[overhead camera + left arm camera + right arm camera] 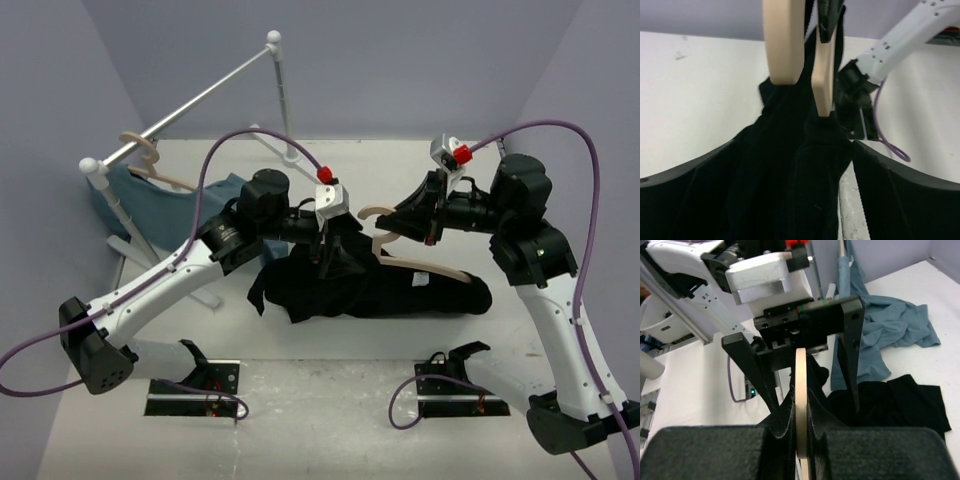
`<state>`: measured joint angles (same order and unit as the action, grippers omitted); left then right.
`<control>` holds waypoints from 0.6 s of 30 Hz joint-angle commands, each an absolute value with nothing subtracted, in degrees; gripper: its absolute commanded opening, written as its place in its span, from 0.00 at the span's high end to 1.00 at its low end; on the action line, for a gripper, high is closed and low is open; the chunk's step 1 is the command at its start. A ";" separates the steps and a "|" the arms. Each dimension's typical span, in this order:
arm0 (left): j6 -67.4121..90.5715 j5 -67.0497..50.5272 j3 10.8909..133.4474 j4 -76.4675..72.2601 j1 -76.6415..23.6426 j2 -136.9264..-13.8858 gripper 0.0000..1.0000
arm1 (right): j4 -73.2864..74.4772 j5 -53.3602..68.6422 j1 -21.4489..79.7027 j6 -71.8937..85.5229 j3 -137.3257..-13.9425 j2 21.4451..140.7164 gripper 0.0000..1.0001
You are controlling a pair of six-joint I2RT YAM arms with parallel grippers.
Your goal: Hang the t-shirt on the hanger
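The black t-shirt (400, 292) lies bunched on the table between the arms, with part of it raised at my left gripper. The beige hanger (440, 270) sticks out of it to the right. My right gripper (403, 228) is shut on the hanger (800, 385) near its hook, which stands edge-on between the pads. My left gripper (335, 260) is open, its fingers (747, 370) spread wide on either side of the hanger and the shirt. In the left wrist view the shirt (780, 175) hangs from the hanger (784, 45) between the fingers.
A teal-blue shirt (170, 205) hangs on a matching hanger (145, 150) from the white rack's rail (205, 100) at the back left, and its cloth spreads on the table (890, 325). Purple cables loop over both arms.
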<state>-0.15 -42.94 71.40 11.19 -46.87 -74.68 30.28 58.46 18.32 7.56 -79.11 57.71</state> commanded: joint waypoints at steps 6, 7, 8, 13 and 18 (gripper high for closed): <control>9.18 2.25 53.37 1.93 -46.41 -47.92 0.00 | 27.36 52.87 10.65 12.79 -82.03 51.35 1.00; 9.76 3.82 49.14 -0.78 -46.41 -43.72 0.00 | 28.34 53.50 9.70 12.60 -83.00 51.15 1.00; 10.31 5.75 44.27 -4.00 -46.41 -38.91 0.00 | 29.60 54.38 9.02 12.31 -84.29 50.98 1.00; 10.31 13.87 31.41 -12.72 -46.41 -30.62 0.02 | 32.00 55.10 8.65 12.55 -88.18 50.65 1.00; 7.15 14.23 34.36 -14.50 -46.40 -39.86 0.16 | 33.00 56.47 8.61 13.21 -91.36 51.44 1.00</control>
<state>8.96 9.65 32.65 -7.90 -46.57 -32.83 32.99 53.99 8.93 11.18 -87.51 51.09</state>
